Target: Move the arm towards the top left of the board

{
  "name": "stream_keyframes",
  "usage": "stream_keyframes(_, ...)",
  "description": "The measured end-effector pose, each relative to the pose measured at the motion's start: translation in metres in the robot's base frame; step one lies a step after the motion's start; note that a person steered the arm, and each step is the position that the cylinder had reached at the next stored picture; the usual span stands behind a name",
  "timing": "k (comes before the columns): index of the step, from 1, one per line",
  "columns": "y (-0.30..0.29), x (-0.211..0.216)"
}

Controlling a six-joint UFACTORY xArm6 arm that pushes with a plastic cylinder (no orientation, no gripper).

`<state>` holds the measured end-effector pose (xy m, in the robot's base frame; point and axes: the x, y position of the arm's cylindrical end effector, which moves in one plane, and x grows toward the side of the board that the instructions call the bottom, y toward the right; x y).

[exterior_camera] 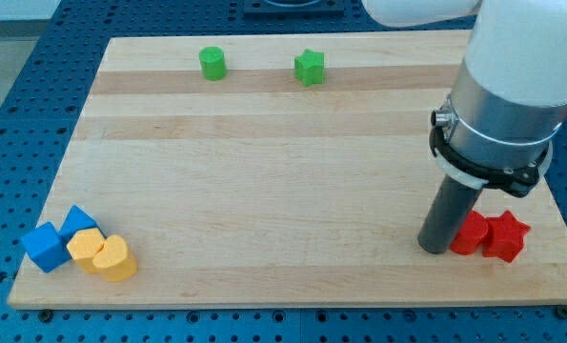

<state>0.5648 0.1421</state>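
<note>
My tip (435, 250) rests on the wooden board (264, 171) near the view's bottom right, touching or just left of a red block (471, 232). A red star block (505, 236) sits against that block's right side. A green cylinder (212, 63) and a green star (310, 68) stand near the view's top, left of centre. At the bottom left corner, two blue blocks (45, 247) (78, 222) and two yellow blocks (87, 250) (115, 258) are bunched together.
The arm's large white and grey body (502, 95) hangs over the board's right side. A blue perforated table (16, 95) surrounds the board on all sides.
</note>
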Motion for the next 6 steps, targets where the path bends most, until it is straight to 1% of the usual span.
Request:
stream_keyframes(1, -0.055, -0.035)
stream_keyframes(2, -0.117, -0.093)
stream_keyframes(4, -0.304, -0.203)
stream_keyframes(5, -0.353, -0.275)
stream_keyframes(6, -0.352, -0.338)
